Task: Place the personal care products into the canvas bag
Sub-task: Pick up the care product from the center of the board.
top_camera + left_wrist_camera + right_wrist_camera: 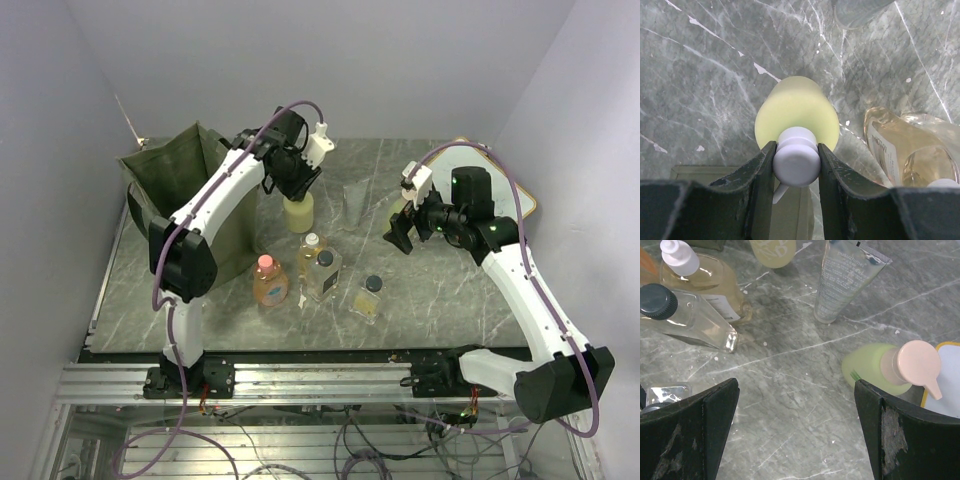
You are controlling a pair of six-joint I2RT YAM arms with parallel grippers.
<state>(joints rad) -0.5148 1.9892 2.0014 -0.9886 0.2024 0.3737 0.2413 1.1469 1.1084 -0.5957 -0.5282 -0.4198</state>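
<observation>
Nearest, the square bottles (325, 275) and orange bottle (270, 284) stand on the table (450, 300). Beyond them the left claw (796, 152) is clamped, partly closed, on the white top of the upright cream bottle (795, 107), just right of the bag (180, 175). The right claw (796, 385) gapes wide and empty over the green bottle (867, 367), which sits by its right finger; the tube (845, 280) stands farther off
</observation>
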